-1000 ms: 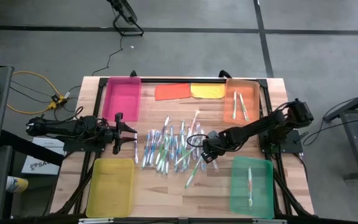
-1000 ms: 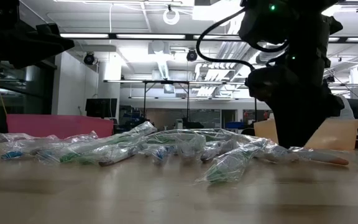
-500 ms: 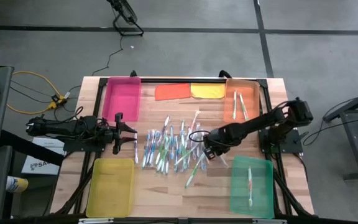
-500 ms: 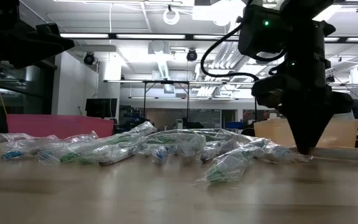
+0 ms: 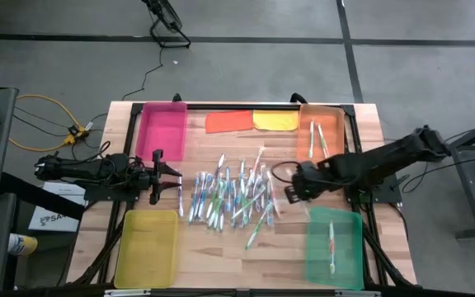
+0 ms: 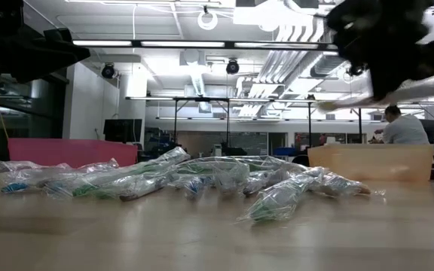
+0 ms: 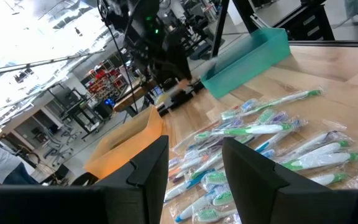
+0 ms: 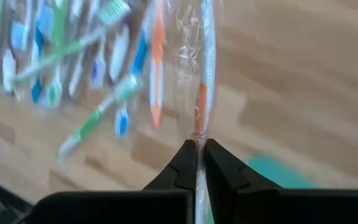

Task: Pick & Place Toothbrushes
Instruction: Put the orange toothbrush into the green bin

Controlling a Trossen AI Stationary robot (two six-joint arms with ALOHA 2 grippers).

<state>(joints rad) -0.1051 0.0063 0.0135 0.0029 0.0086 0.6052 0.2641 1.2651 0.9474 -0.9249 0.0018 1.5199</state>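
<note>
Many clear-wrapped toothbrushes (image 5: 229, 194) lie in a loose pile on the middle of the wooden table; the low view shows the pile (image 6: 202, 181) resting flat. My right gripper (image 5: 291, 192) hangs above the table just right of the pile, shut on one orange-and-white wrapped toothbrush (image 8: 205, 68). In the low view that toothbrush (image 6: 368, 98) shows as a pale blurred streak high over the table. My left gripper (image 5: 176, 176) waits level at the pile's left, open (image 7: 194, 180), with nothing between its fingers. My right gripper pinches the wrapped toothbrush between its two fingers at the orange stretch of the handle (image 8: 199, 124), wrapper and all. The fingers come from above, slanting down. The toothbrush is lifted clear of the table and lies roughly level under the gripper.
A pink tray (image 5: 161, 129) stands far left, a yellow tray (image 5: 147, 247) near left, an orange tray (image 5: 318, 132) holding toothbrushes far right and a green tray (image 5: 334, 246) holding one near right. Orange (image 5: 228, 121) and yellow (image 5: 275, 120) cloths lie at the far edge.
My right gripper came down onto the orange-and-white toothbrush at the pile's right edge and shut on it. It then rose and went toward the table's right edge, rolling a little. The toothbrush has been lifted clear of the table; the pile stays put.
</note>
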